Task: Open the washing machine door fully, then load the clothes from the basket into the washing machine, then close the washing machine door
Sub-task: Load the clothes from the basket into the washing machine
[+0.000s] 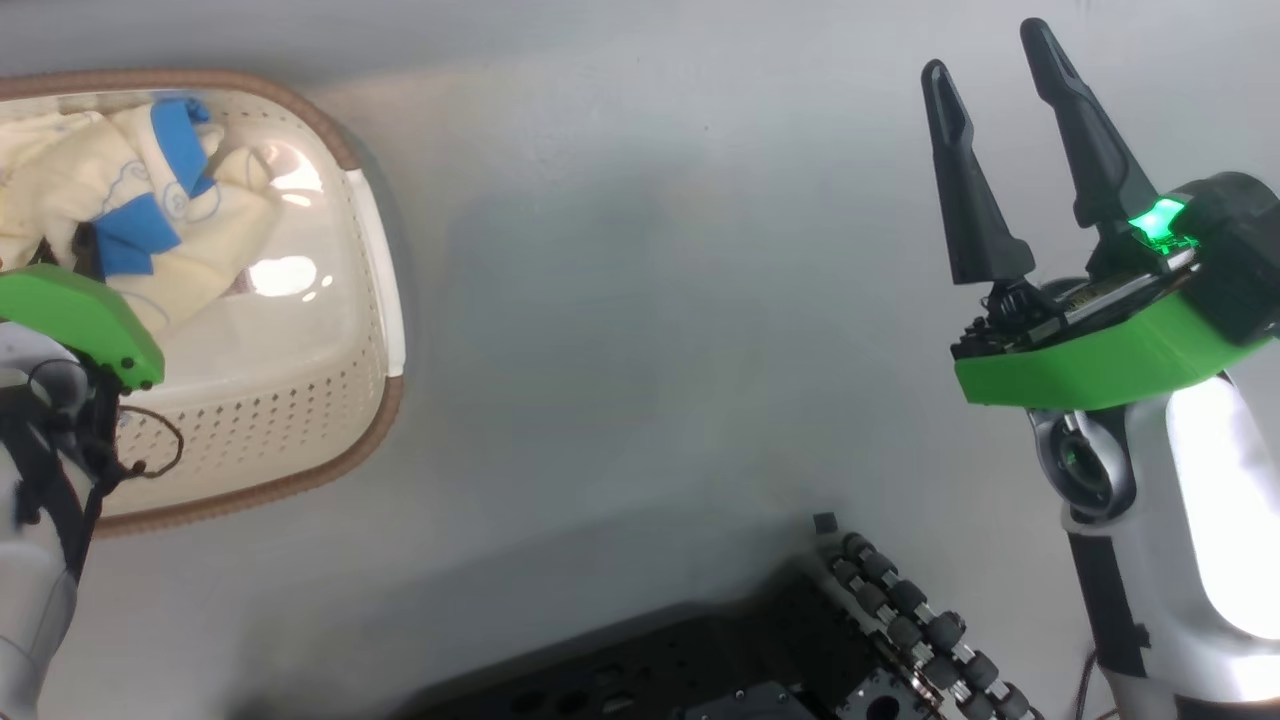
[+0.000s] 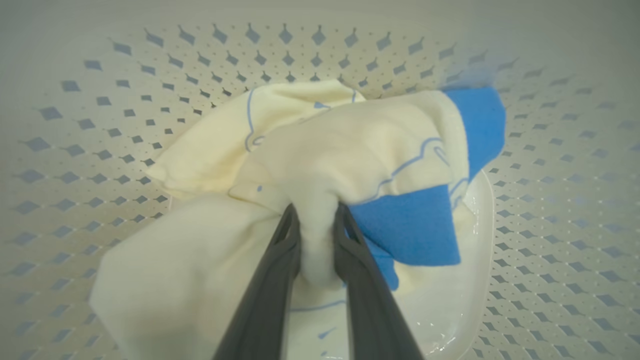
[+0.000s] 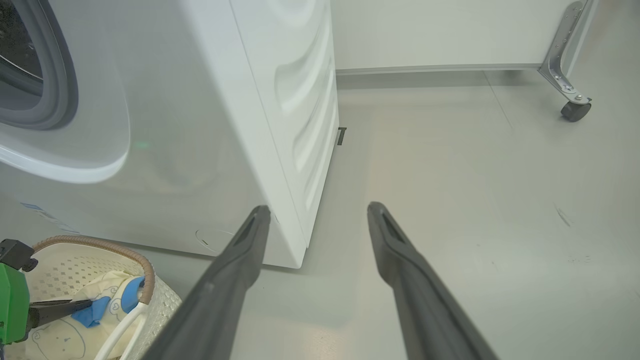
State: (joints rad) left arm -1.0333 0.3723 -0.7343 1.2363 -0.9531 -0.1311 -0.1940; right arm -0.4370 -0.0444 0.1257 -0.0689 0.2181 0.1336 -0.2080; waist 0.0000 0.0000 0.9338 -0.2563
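Ahead of the right arm, the washing machine (image 3: 200, 125) presents its front corner edge. The grey floor (image 3: 450, 200) to the right of it is open up to the wall, apart from one castor leg (image 3: 575, 107) far off. The basket (image 1: 372, 250) stands on the floor near the machine front, well apart from the right claw (image 1: 985, 50), which is spread wide and holds nothing. The clothes (image 2: 350, 150) lie bunched inside the basket: cream fabric, thin blue line drawings, bright blue bands. Down in the basket, the left claw (image 2: 316, 212) is clamped on a pinched fold of cream cloth, perforated walls all round.
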